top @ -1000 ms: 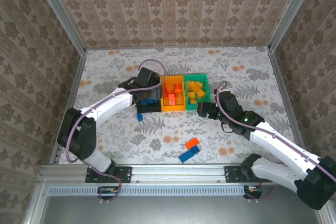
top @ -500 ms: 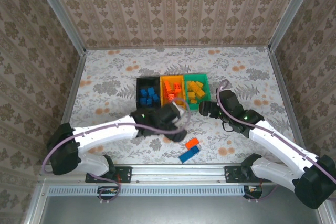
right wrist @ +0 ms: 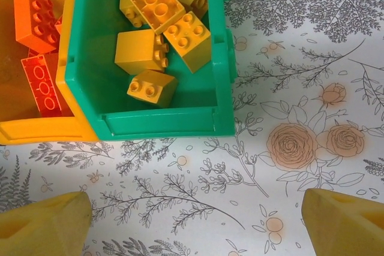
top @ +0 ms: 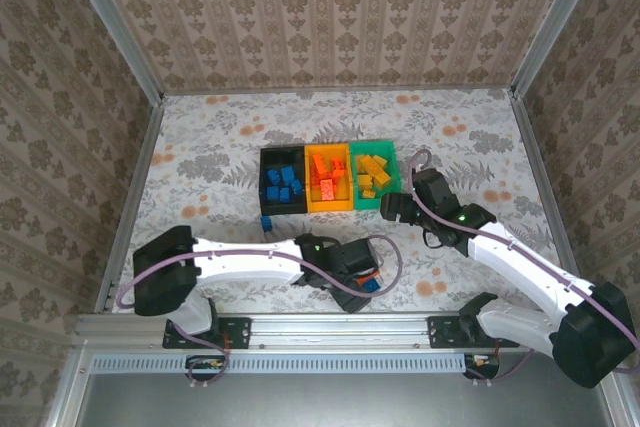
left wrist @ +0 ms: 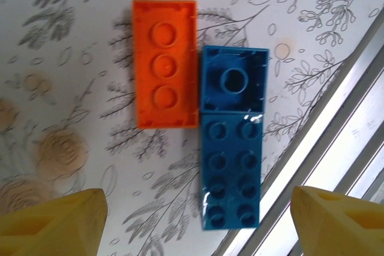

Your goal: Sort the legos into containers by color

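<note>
Loose blue lego point(top: 267, 224) noted on the counter point(top: 200, 157), just beside the near left corner of the black bin point(top: 283, 150); not yet binned. Blue legos are held in that bin.

Orange-yellow bin point(right wrist: 42, 130) sits against the black one, with red-orange legos point(right wrist: 36, 10) inside. The three bins are set wall to wall in a row, so each colour has its drop point next to the others.

Left hand point(left wrist: 195, 223) is held low over the near strip of the counter, its yellow fingertips point(left wrist: 51, 220) spread wide and nothing pinched. Ahead of them lies an orange lego point(left wrist: 165, 64), underside up, touching along one long side a blue piece point(left wrist: 233, 175). The blue piece reads as a short upturned brick end to end with a longer studs-up one; whether they are joined cannot be told. The wide spread is judged to be preparation for a pick.

Room: the blue piece lies close to the metal rail point(left wrist: 354, 118) at the counter's near edge, so a finger is given little space on that side. Open counter is available on the orange lego's far side.

Green bin point(right wrist: 162, 121) holds yellow legos point(right wrist: 139, 50). Right hand point(right wrist: 192, 226) hangs just near of it, fingertips point(right wrist: 345, 220) apart, empty, over bare counter.
</note>
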### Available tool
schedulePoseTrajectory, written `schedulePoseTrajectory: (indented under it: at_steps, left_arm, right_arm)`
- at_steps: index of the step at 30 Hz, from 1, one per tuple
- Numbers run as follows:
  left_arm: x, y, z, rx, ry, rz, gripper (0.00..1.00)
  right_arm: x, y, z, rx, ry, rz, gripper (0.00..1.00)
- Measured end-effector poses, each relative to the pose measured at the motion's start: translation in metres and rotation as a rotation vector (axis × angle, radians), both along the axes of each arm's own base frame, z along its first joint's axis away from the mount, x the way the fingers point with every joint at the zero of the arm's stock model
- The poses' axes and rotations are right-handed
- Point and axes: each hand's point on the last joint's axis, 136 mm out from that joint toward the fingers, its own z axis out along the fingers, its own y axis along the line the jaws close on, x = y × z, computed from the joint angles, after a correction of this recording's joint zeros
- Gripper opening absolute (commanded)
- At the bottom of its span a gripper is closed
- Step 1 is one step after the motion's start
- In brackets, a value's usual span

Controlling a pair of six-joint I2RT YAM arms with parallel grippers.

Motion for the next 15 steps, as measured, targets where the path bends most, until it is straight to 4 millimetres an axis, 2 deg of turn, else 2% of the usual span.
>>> schedulePoseTrajectory:
  at_steps: [9,15]
  left_arm:
    - [-0.002,0.0,-0.017,0.05,-0.011,-0.009,0.73]
    - [-0.003,-0.003,-0.038,0.087,-0.017,-0.012,0.65]
  right_arm:
    - [0.006,-0.005,0.005,0.018,-0.018,-0.02,0.93]
    - [0.008,-0.006,0.008,0.043,-0.025,-0.021,0.93]
